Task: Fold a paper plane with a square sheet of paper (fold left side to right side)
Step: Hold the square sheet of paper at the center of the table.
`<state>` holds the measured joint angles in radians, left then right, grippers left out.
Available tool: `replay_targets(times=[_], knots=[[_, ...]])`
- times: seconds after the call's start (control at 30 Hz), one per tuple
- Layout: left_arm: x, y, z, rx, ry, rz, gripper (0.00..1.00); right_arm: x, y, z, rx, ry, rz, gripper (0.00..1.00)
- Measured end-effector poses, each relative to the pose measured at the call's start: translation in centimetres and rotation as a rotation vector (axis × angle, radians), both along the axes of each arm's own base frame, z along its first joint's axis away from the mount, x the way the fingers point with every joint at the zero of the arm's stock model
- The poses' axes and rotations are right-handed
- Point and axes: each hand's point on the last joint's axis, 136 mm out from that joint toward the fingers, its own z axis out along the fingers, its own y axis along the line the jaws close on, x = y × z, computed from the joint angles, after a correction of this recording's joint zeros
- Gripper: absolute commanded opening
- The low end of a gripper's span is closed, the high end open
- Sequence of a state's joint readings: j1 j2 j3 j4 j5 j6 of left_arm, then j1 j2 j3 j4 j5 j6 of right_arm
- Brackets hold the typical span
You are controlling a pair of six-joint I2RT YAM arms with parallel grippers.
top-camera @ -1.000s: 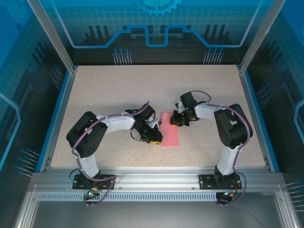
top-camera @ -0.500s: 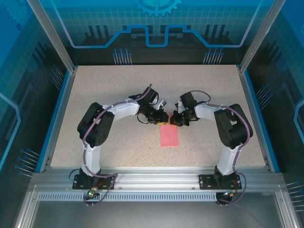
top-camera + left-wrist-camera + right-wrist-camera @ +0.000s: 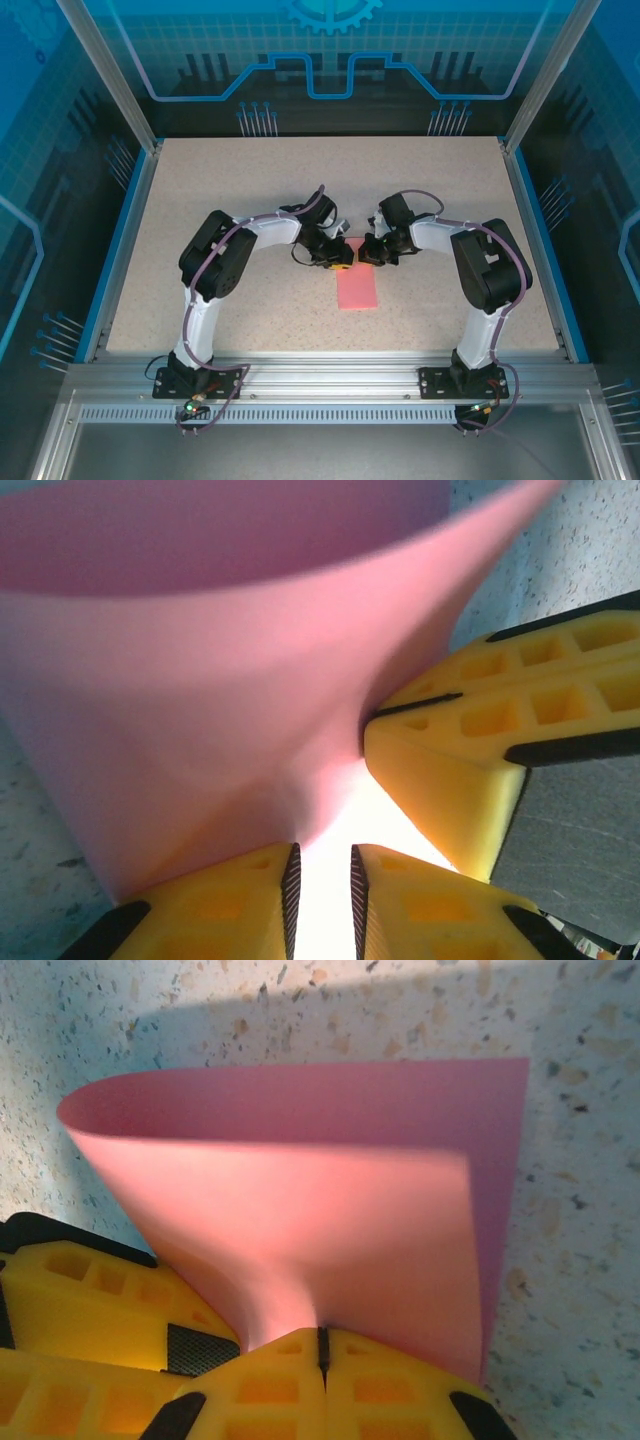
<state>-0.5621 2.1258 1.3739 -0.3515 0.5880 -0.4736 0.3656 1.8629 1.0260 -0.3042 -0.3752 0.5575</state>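
Two grippers meet at the far end of the square sheet of paper (image 3: 357,290). On the right gripper (image 3: 322,1345) the fingers are pressed together, pinching a lifted, curling layer of pink. On the left gripper (image 3: 321,860) the fingers stand a narrow slit apart against the sheet's bulge; cannot tell whether paper sits in the slit. The rest lies flat, a narrow rectangle near the middle of the table (image 3: 200,190), long side running toward the near edge

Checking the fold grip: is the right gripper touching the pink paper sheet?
Touching. The right wrist view shows the right gripper shut on the pink paper sheet, whose lifted layer funnels into the seam between its yellow fingers.
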Motion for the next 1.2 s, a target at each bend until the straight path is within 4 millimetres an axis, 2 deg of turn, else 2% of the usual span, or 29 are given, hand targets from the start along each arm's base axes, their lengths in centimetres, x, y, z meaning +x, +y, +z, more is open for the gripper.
replay_targets(times=[0.27,0.4,0.5,0.6,0.67,0.8,0.9,1.03,1.2], knots=[[0.0,-0.2,-0.2,-0.007,0.005,0.015,0.23,0.3,-0.3,0.6,-0.020,-0.042,0.016,0.08],[-0.1,-0.3,-0.2,-0.013,0.003,0.016,0.23,0.8,-0.6,3.4,-0.024,-0.129,0.022,0.12],[0.0,-0.3,-0.2,-0.013,0.004,0.018,0.23,0.7,-0.7,6.2,-0.008,-0.198,0.027,0.07],[0.0,-0.3,-0.2,-0.013,0.004,0.018,0.23,-0.4,-0.9,7.1,0.006,-0.212,0.039,0.02],[-0.1,-0.3,-0.2,-0.013,0.004,0.017,0.23,-1.7,-0.8,6.5,0.009,-0.181,0.053,0.02],[-0.1,-0.3,-0.2,-0.013,0.004,0.017,0.23,-5.4,-0.8,3.6,-0.011,-0.063,0.091,0.02],[-0.1,-0.3,-0.2,-0.013,0.004,0.017,0.23,-7.2,-1.0,1.6,-0.031,0.024,0.107,0.02],[-0.1,-0.3,-0.2,-0.013,0.004,0.017,0.24,-8.2,-1.4,0.0,-0.052,0.095,0.106,0.02],[0.0,-0.4,-0.1,-0.010,0.001,0.017,0.24,-8.2,-1.4,-0.1,-0.058,0.106,0.106,0.01]])
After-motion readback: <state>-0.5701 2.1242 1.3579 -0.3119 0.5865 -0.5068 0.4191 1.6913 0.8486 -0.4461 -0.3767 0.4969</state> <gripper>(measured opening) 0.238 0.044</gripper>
